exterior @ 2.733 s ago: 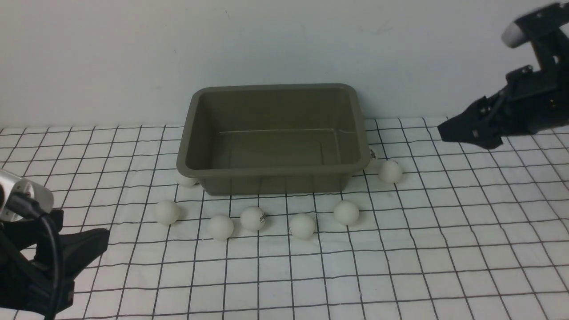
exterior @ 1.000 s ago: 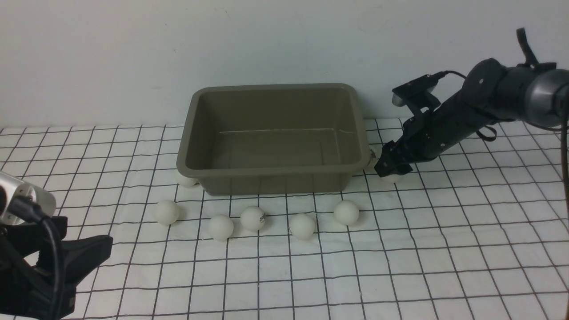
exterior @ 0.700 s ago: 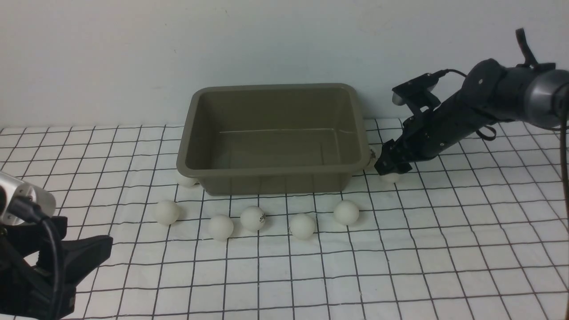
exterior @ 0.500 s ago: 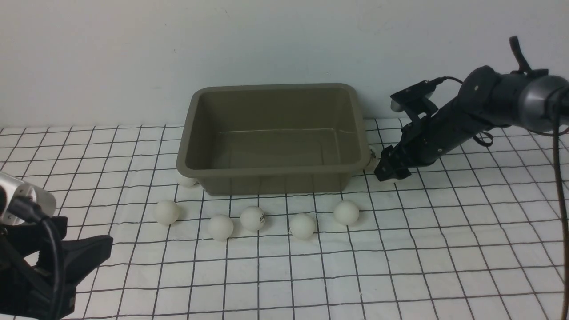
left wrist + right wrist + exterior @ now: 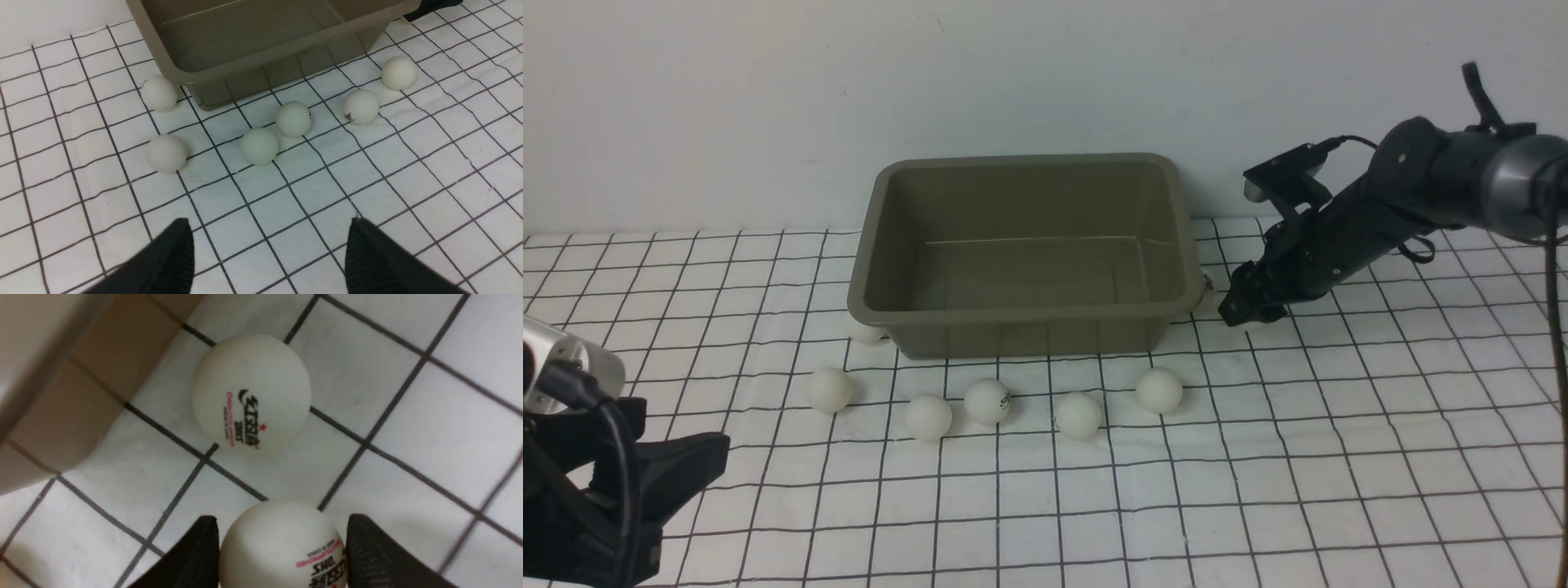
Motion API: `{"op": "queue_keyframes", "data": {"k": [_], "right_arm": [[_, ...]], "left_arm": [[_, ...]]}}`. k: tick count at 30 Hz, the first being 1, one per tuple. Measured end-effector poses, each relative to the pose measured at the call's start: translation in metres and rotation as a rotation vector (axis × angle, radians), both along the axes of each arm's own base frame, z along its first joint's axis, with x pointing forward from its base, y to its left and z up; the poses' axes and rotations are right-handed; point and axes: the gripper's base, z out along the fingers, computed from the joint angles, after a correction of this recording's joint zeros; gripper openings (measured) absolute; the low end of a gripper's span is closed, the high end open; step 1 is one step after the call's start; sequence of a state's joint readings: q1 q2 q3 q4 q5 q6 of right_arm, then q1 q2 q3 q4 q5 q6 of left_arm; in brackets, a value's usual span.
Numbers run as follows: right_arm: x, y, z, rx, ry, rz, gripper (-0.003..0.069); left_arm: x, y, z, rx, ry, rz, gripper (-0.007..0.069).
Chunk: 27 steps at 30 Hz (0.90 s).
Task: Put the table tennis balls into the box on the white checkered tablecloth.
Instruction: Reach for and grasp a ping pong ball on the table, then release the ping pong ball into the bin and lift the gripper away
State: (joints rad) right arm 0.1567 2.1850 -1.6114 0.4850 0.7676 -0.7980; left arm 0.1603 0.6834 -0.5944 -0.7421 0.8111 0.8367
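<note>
Right claw [image 5: 284,522] grips one table tennis ball [image 5: 282,549] just right of the box [image 5: 1021,313]; left claw [image 5: 269,223] stands wide open.

The white checkered tablecloth [image 5: 1339,457] covers the whole work surface up to the back wall, its thin black grid slightly wrinkled in places. The olive-grey box [image 5: 1021,336] stands directly on it, near the back edge. In front of the box lie five table tennis balls [image 5: 987,401] in a loose, uneven row, all apart from its front wall. A sixth ball [image 5: 864,331] sits tucked against the box's front left corner. Off the right end are two more: the inner ball [image 5: 251,392] just beside the box wall, printed logo showing, and the outer ball [image 5: 282,543] close to it. Whether that one touches the cloth cannot be told.
</note>
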Motion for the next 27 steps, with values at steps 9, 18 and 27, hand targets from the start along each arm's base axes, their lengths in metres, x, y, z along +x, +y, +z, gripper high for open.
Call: {"op": "queue_keyframes", "data": {"k": [9, 18, 27], "right_arm": [[-0.011, 0.01, 0.085, 0.121, -0.182, 0.039, 0.036], [-0.02, 0.076, 0.073, 0.214, -0.218, 0.258, 0.036], [-0.018, 0.075, 0.075, 0.191, -0.268, 0.275, 0.0466]], "left_arm": [[0.0, 0.0, 0.0, 0.0, 0.001, -0.001, 0.045], [0.0, 0.0, 0.0, -0.001, 0.0, -0.001, 0.045], [0.0, 0.0, 0.0, -0.001, 0.002, -0.002, 0.045]]}}
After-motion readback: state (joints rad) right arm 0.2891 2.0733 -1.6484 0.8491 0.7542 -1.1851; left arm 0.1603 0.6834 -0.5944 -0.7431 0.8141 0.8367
